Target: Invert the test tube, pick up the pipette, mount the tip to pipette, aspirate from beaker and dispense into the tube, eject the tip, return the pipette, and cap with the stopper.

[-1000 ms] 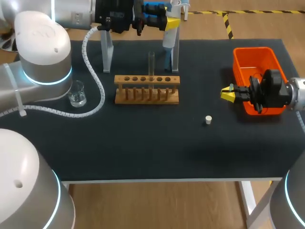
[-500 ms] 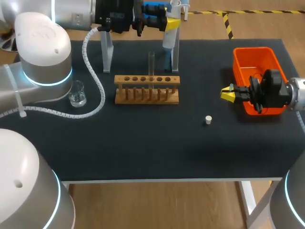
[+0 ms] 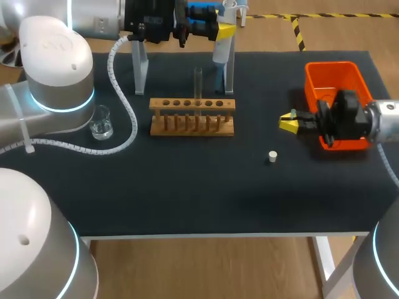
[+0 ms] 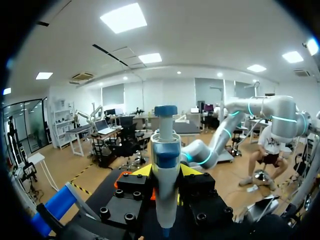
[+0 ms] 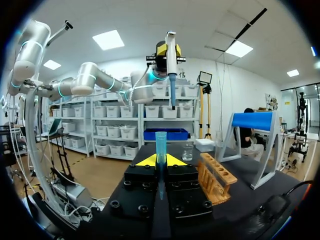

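Pipette (image 4: 166, 175) clamped by left jaws at table's (image 3: 187, 187) back edge; right jaws clamp tip (image 5: 160, 142) beside bin (image 3: 330, 81).

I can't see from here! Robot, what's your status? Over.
Left tool shut on pipette, held high. Right tool shut on tip. Tube upright in rack. Nothing seen between tools.

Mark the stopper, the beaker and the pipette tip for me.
stopper (image 3: 272, 156), head view, on its white top.
beaker (image 3: 101, 123), head view, middle of its glass wall.
pipette tip (image 5: 160, 142), right wrist view, on its blue shaft above the jaws.
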